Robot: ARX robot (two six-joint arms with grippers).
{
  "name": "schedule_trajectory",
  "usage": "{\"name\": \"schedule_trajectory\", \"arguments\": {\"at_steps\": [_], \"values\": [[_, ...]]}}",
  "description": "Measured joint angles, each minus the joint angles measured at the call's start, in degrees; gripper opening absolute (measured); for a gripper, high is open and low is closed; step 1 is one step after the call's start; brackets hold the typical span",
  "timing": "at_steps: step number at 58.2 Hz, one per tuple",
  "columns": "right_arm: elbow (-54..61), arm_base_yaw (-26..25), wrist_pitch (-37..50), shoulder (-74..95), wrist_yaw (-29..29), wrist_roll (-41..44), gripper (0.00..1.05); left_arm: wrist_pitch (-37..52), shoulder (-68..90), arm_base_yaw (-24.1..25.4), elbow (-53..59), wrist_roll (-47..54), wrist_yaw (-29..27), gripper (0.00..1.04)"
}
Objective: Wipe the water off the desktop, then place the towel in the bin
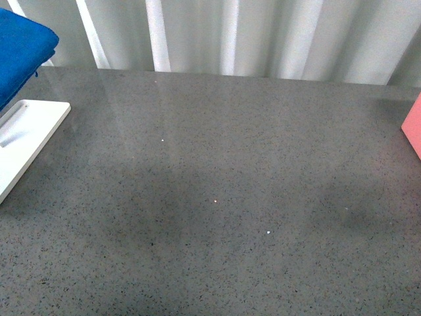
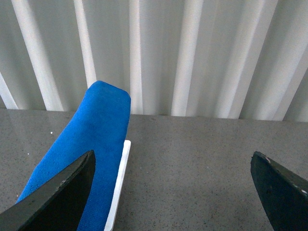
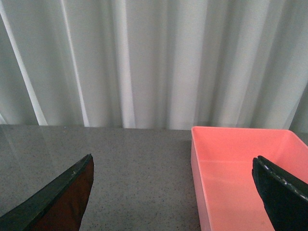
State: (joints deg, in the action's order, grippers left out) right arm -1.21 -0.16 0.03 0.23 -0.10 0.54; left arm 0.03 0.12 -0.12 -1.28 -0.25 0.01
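The towel point(image 2: 82, 154) lies over a white tray point(image 2: 121, 187), just ahead of the left pincer point(image 2: 172, 161), which is spread wide above the table point(image 2: 202, 159). The right pincer point(image 3: 172, 161), equally spread, faces the pink bin point(image 3: 240, 178). A pale curtain point(image 3: 144, 62) hangs beyond.

Left gripper point(image 2: 172, 161) was above the desktop point(image 2: 202, 144), jaws spread wide.
The blue towel point(image 2: 91, 134) lay on a white tray point(image 2: 120, 183), partly behind one dark finger point(image 2: 60, 195); a pale curtain point(image 2: 202, 53) hung beyond.
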Motion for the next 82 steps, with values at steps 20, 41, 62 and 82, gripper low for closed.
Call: {"name": "schedule_trajectory", "arguments": {"at_steps": [20, 41, 62, 82], "values": [[0.00, 0.00, 0.00, 0.00, 0.02, 0.00, 0.98, 0.00, 0.00, 0.00, 0.00, 0.00, 0.00, 0.98], [0.00, 0.00, 0.00, 0.00, 0.00, 0.00, 0.98, 0.00, 0.00, 0.00, 0.00, -0.02, 0.00, 0.98], [0.00, 0.00, 0.00, 0.00, 0.02, 0.00, 0.98, 0.00, 0.00, 0.00, 0.00, -0.02, 0.00, 0.98], [0.00, 0.00, 0.00, 0.00, 0.00, 0.00, 0.98, -5.40, 2.34, 1.44, -1.73, -2.84, 4.37, 0.98]]}}
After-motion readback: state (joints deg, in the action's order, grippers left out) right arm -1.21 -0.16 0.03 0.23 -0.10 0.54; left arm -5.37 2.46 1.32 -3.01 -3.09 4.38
